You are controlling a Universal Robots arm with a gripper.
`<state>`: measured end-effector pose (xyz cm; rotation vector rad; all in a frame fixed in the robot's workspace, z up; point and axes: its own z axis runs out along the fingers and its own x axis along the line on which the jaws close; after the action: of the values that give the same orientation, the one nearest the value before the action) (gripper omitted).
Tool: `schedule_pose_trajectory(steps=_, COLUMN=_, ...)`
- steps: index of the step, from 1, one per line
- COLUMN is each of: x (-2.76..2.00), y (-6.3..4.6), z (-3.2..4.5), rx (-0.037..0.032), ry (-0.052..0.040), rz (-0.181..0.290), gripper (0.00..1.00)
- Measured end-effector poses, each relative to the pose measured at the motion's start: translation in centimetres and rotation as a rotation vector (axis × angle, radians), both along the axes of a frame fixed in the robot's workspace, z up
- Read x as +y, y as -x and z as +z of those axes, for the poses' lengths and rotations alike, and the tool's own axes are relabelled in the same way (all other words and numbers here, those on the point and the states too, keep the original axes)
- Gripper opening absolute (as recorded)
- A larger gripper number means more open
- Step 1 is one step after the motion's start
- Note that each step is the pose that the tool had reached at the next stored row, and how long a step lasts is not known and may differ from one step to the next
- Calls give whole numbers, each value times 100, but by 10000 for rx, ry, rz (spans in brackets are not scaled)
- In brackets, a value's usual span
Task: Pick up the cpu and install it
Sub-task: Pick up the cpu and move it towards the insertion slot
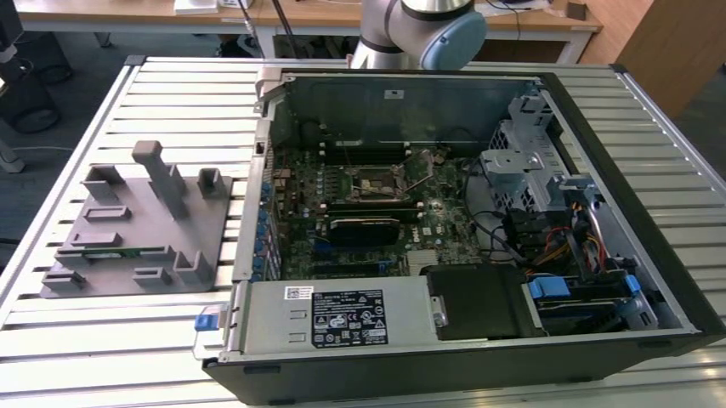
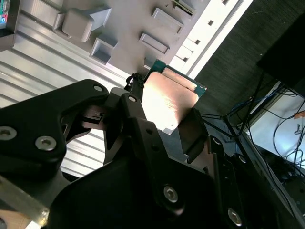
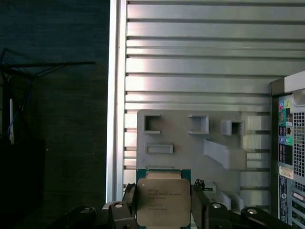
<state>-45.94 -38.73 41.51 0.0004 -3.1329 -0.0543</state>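
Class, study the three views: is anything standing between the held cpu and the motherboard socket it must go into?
Nothing visible does. The gripper is shut on the cpu, near the grey tray. In the exterior view the socket appears uncovered inside the open case, with no cable lying across it.

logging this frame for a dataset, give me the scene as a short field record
gripper: gripper shut on the cpu, in both wrist views
cpu: cpu clamped by two opposite edges, silvery top showing, held in the air
grey tray: grey tray on the slatted table, at the exterior view's left of the computer case
computer case: computer case lying open
socket: socket on the motherboard inside the case
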Motion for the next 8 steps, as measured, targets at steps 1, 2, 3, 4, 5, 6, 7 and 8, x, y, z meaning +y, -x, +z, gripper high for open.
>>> schedule_pose_trajectory(steps=1, x=0, y=0, z=0, rx=1, ry=0, rz=0, gripper=54)
schedule_pose_trajectory(steps=2, x=0, y=-1, z=0, rx=0, ry=0, rz=0, gripper=54)
schedule_pose_trajectory(steps=3, x=1, y=-11, z=3, rx=4, ry=0, rz=0, gripper=54)
schedule_pose_trajectory(steps=4, x=1, y=-24, z=2, rx=3, ry=-3, rz=-1, gripper=54)
schedule_pose_trajectory(steps=5, x=0, y=-38, z=0, rx=0, ry=-5, rz=0, gripper=54)
schedule_pose_trajectory(steps=6, x=0, y=-56, z=1, rx=1, ry=-4, rz=0, gripper=54)
schedule_pose_trajectory(steps=7, x=0, y=-75, z=0, rx=1, ry=-5, rz=0, gripper=54)
schedule_pose_trajectory(steps=8, x=0, y=-97, z=0, rx=1, ry=-5, rz=0, gripper=54)
